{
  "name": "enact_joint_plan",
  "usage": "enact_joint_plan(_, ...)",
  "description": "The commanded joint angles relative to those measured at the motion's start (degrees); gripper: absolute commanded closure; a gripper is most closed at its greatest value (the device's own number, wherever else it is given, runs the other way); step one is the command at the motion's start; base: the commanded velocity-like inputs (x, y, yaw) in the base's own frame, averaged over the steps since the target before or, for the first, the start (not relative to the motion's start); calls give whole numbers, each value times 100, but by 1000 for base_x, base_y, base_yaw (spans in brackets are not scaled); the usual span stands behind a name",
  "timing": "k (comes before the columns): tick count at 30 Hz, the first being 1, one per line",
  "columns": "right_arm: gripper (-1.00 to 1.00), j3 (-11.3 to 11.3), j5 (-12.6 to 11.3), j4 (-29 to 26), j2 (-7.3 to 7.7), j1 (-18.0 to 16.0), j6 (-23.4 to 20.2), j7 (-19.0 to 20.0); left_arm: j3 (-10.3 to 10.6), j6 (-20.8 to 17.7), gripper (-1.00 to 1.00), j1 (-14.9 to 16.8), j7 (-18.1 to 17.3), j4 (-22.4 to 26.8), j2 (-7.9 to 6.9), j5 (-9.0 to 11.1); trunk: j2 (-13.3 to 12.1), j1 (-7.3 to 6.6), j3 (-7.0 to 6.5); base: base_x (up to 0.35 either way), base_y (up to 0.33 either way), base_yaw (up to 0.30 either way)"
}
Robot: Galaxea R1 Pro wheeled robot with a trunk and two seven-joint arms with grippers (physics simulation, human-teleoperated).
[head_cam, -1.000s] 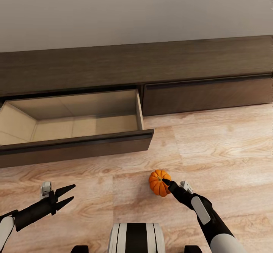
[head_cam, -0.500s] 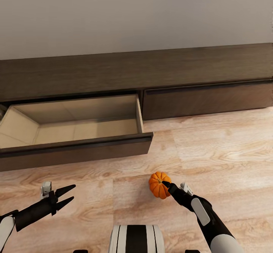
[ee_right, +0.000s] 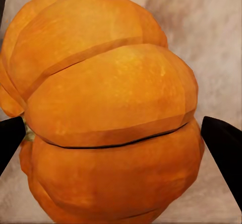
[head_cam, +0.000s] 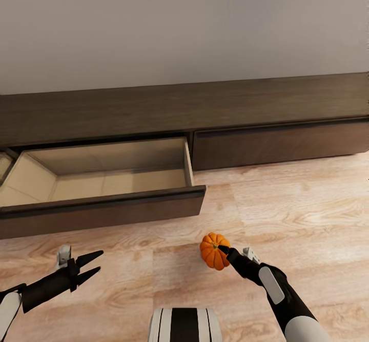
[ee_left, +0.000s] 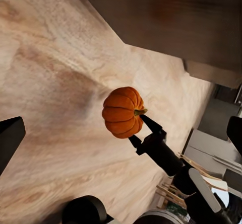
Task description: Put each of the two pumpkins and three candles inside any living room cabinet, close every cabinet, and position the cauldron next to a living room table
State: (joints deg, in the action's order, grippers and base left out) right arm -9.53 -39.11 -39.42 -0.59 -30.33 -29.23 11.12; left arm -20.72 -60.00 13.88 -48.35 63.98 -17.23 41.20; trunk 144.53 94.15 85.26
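The head view looks down at the cabinet (head_cam: 184,111) and floor (head_cam: 287,203). The left wrist view sees the pumpkin (ee_left: 122,112) from farther; the right wrist view sits close against it.

Pale wooden floor (head_cam: 287,198), with low dark cabinet (head_cam: 154,106) on it.

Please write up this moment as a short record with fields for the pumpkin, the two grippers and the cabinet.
pumpkin: one orange pumpkin between the right gripper's fingers, above the wooden floor
right gripper: right gripper shut on the pumpkin, fingertips either side of it in the right wrist view
left gripper: left gripper open, holding nothing, low over the floor
cabinet: long dark-brown cabinet against the wall
open drawer: left drawer pulled out, its visible pale interior bare
closed drawer: right drawer front shut
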Motion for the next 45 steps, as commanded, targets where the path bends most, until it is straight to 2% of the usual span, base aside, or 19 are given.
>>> enact_joint_plan(1,100,1,6,-1,-1,0,-10,-19,3,0,-100,0,4,0,-1,-4,-2,-2,-23,0,0,0)
enact_joint_plan(5,100,4,1,-7,8,1,-54,-16,6,0,-100,1,9,3,-1,-11,-7,-13,-111,-103,0,0)
enact_joint_plan(15,100,-20,-50,-202,-1,-8,-581,-20,7,0,-100,1,9,17,-6,-1,-20,-38,-333,-81,0,0)
enact_joint_plan(24,100,-18,-47,-223,-44,-8,-603,-23,7,0,-100,1,9,17,-48,2,-32,-62,-541,-42,0,50)
enact_joint_plan(40,100,3,-44,-224,-76,-8,-601,-20,7,0,-100,1,9,18,-53,2,-54,-103,-964,-11,0,247)
enact_joint_plan(45,100,4,-44,-224,-78,-8,-601,-12,7,0,-100,1,9,18,-53,2,-60,-116,-1086,-192,0,173)
